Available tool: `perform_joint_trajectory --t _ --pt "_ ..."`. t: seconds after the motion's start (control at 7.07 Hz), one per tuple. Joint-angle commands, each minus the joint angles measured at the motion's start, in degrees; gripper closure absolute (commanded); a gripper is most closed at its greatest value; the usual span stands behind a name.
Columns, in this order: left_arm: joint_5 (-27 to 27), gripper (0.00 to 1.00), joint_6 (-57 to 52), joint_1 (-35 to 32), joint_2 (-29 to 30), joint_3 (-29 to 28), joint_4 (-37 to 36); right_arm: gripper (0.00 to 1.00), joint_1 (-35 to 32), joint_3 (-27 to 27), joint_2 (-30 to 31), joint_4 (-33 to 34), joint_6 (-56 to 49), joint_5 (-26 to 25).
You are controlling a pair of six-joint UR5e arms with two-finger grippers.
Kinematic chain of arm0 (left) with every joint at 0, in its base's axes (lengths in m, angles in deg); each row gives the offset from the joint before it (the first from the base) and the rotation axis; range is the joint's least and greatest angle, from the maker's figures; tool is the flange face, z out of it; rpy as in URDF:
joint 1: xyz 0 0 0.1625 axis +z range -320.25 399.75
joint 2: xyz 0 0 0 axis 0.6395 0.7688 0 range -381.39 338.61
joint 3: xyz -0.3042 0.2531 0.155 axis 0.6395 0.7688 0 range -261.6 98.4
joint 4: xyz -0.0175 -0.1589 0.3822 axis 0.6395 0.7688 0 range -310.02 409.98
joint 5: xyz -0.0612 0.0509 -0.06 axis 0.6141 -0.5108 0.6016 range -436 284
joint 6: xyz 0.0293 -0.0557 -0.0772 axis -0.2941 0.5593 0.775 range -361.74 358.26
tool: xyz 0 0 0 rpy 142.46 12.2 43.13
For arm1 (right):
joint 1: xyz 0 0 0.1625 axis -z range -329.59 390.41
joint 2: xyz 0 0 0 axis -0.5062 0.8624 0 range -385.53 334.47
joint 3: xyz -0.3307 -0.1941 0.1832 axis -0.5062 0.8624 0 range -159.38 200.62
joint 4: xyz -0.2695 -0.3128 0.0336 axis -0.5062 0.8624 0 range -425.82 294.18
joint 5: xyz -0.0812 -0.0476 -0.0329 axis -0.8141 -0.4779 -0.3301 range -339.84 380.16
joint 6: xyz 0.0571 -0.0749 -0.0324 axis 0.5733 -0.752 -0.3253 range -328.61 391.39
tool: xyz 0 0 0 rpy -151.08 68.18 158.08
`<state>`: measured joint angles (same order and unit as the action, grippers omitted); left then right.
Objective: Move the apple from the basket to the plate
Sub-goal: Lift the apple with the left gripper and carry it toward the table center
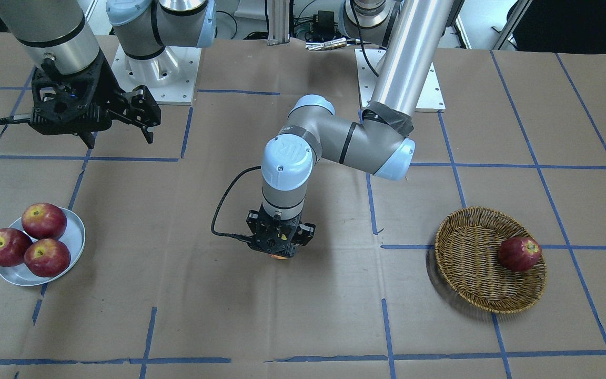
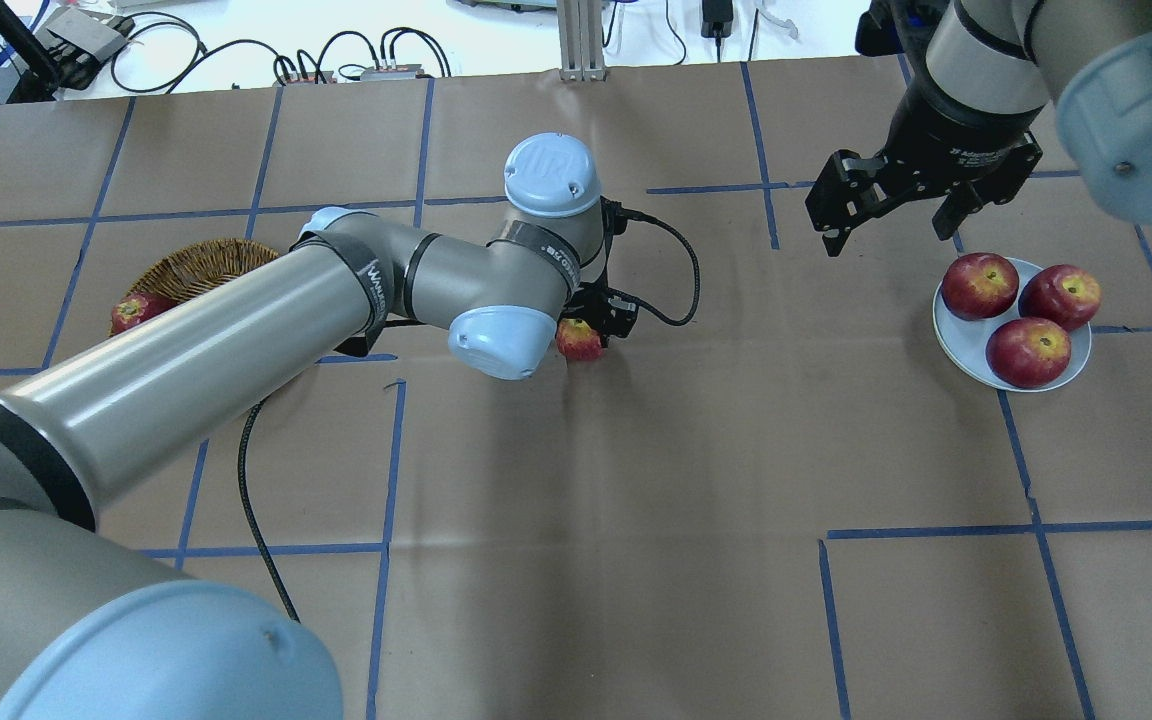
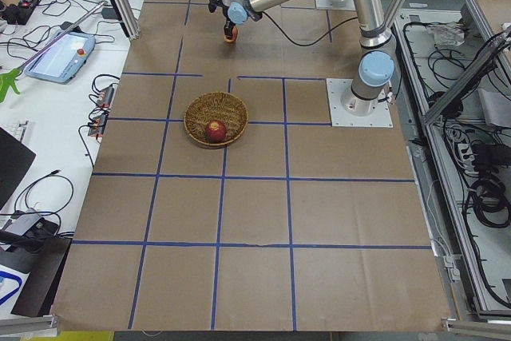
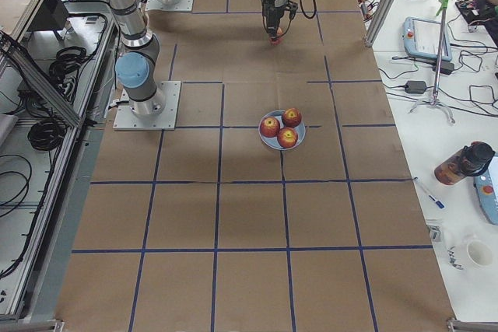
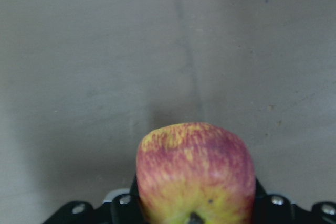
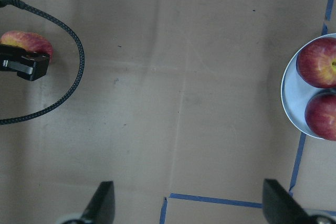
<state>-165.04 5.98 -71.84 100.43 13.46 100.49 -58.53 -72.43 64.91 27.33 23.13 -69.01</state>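
So the apple (image 5: 195,174), the pale one with pinkish-red streaks over yellow, is pinched in the left gripper (image 1: 280,250) around the middle of the table (image 1: 187,295). That puts it out of the basket (image 1: 468,263) and well short of the plate (image 1: 75,236). The wrist view looks straight down past it: the fingers are closed in on its sides, it fills the bottom of that shot, and there's only brown paper below. It's hanging low, but I honestly can't tell if it's touching the table or just above it. From the front-facing camera the gripper hides nearly all of it and you only get a sliver of orange underneath. A black cable (image 1: 219,213) loops off the left wrist. The wicker basket sits off on the robot's left with one dark red apple (image 1: 519,253) lying against its side wall. The plate is way over on the robot's right, carrying three red apples (image 1: 44,221) packed together and touching, so it's already pretty full. The right gripper (image 2: 888,232) hangs up in the air a bit toward the middle of the table from the plate, fingers spread wide, nothing in them. Blue tape lines (image 1: 387,326) make a grid over the paper.
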Motion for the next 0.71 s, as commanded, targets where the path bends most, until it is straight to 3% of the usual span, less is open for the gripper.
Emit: perform_joint_trajectory --t 0.0,0.14,0.28,0.57 --pt "-0.2 0.5 0.0 -0.6 0.5 -0.1 0.0 0.0 0.0 0.0 0.0 0.0 0.0 0.0" --pt "-0.3 0.16 -0.2 -0.6 0.6 -0.2 -0.1 0.0 0.0 0.0 0.0 0.0 0.0 0.0" --pt "-0.5 0.02 -0.2 -0.6 0.3 -0.9 0.2 0.0 0.0 0.1 0.0 0.0 0.0 0.0" --pt "-0.7 0.01 -0.9 0.7 -4.1 -1.3 1.4 0.0 0.0 0.0 0.0 -0.1 0.0 0.0"
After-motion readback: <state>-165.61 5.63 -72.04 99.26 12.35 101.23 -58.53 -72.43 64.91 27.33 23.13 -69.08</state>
